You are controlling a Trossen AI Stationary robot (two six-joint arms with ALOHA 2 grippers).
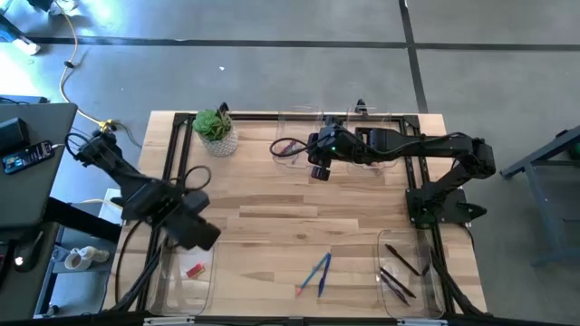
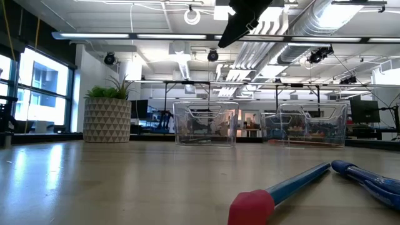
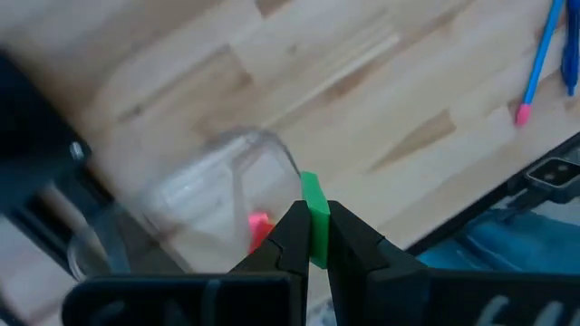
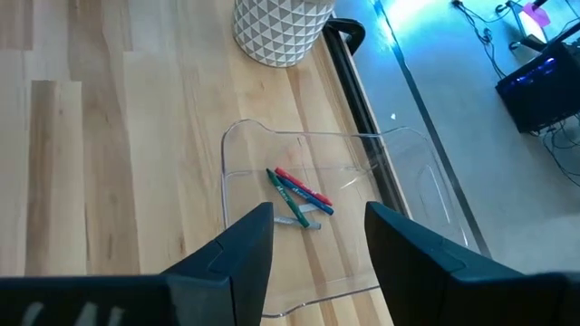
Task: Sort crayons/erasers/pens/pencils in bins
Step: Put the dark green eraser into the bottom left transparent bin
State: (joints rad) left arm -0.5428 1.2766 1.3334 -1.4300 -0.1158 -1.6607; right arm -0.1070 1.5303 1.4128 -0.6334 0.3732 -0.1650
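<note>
My left gripper (image 1: 207, 237) hangs over the near-left bin (image 1: 172, 292), shut on a small green eraser (image 3: 313, 195). A red eraser (image 1: 193, 270) lies on that bin's floor. Two blue pens (image 1: 319, 272) lie on the table near its front edge, one with a pink-red end (image 2: 251, 206). My right gripper (image 4: 317, 226) stands open above the far-left bin (image 4: 237, 136), which holds a few crayons (image 4: 299, 199). The near-right bin (image 1: 439, 294) holds several long dark and brown sticks (image 1: 399, 270). My left gripper pinches the green eraser between its two fingertips (image 3: 292, 226), on the block's two flat sides. The eraser's free end (image 3: 311, 184) sticks out past the fingertips. The fingers point steeply down, and the eraser is lifted clear above the near-left bin.
A potted green plant (image 1: 216, 129) stands at the far left corner of the table. A second clear bin (image 2: 312, 125) stands beside the far-left one along the far edge. Bare wood (image 1: 272, 208) lies across the table's middle.
</note>
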